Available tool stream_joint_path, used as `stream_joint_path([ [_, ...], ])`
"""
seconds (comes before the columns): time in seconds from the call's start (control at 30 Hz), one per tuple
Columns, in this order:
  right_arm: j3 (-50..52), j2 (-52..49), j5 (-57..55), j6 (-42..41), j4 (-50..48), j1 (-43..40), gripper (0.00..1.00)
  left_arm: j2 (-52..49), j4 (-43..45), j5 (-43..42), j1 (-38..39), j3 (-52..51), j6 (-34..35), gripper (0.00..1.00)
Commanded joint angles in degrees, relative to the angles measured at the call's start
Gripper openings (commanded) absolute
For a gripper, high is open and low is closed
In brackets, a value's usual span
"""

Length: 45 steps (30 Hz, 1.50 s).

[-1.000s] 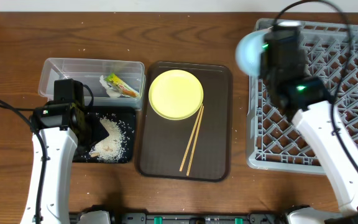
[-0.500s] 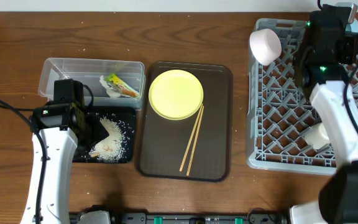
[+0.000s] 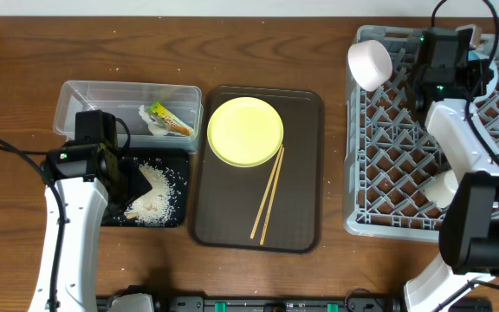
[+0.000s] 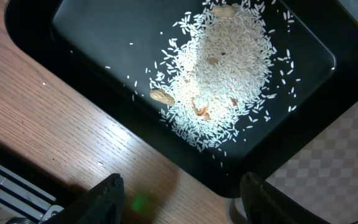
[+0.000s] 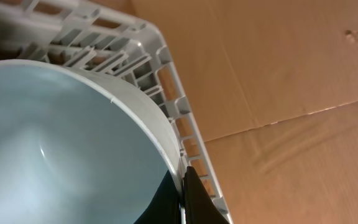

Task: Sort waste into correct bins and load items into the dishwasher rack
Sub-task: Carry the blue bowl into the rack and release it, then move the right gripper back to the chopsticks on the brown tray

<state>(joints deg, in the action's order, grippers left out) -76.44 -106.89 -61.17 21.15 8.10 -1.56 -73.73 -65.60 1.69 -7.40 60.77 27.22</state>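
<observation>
my right gripper [image 5: 182, 186] pinches the light blue bowl [image 5: 61, 143] by its rim in the dishwasher rack [image 3: 388, 173], far-right corner of the table [image 3: 336, 269]; my left gripper [image 4: 179, 193] gapes empty over binned rice [image 4: 222, 68] — 2 left: yellow plate [image 3: 245, 130], chopsticks [image 3: 268, 195].

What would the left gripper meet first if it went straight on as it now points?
Probably the rice crumbs in the black tray: the left gripper points down at them with nothing between. Depth is unclear, so it might hit the tray's near rim.
</observation>
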Motion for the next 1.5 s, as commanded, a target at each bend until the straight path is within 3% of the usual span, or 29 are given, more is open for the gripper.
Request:
stream_joint_path([
  [0.0,-0.66,-1.29,-1.38,-2.97,0.59,2.05,0.01,0.44,-0.33,0.22,-0.2,-0.28,0.52,0.63],
  [0.2,-0.63,-2.8,-0.2,-5.46,3.89,3.41,0.01,0.44,-0.35,0.22,-0.2,-0.28,0.52,0.63],
  [0.53,-0.63,-2.84,1.64,-16.39,13.73,5.66,0.01,0.44,-0.59,0.22,-0.2,-0.28,0.52,0.63],
  [0.7,-0.66,-2.75,2.14,-24.02,19.12,7.85,0.11,0.44,-0.59,0.22,-0.2,-0.28,0.52,0.63],
  [0.97,-0.66,-0.55,11.89,-31.98,25.0,10.43,0.31,0.44,-1.07,0.22,-0.2,-0.28,0.52,0.63],
  [1.2,-0.66,7.34,23.54,-33.29,27.06,10.32,0.46,0.44,-1.22,0.24,-0.2,-0.28,0.52,0.63],
  [1.47,-0.66,18.95,45.75,-32.87,31.98,10.58,0.48,0.44,-1.22,0.24,-0.2,-0.28,0.52,0.63],
])
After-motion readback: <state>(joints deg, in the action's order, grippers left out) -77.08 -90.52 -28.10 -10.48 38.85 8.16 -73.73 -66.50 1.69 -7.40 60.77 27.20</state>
